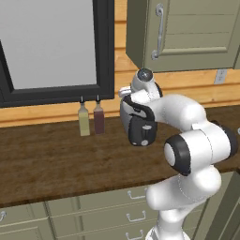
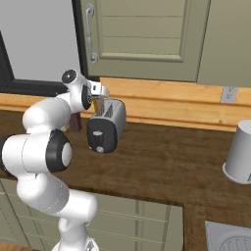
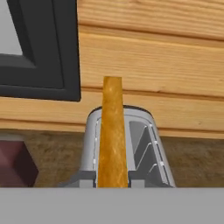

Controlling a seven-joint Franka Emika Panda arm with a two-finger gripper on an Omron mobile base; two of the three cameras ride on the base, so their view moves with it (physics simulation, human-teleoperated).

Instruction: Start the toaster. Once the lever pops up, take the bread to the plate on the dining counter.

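over the dark wooden worktop point(image 2: 162, 162), gripper point(image 3: 113, 186) pinching tan brown-crusted bread slice point(image 3: 113, 131) above rounded silver two-slot toaster point(image 2: 106, 126); risk: thin edge-grip slips mid-carry.

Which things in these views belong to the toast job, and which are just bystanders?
Job: toaster; bread gripped edge-on above a slot; gripper.
Bystanders: two bottles against the wall; grey canister; worktop; window frame; wall cabinet; wall outlet.
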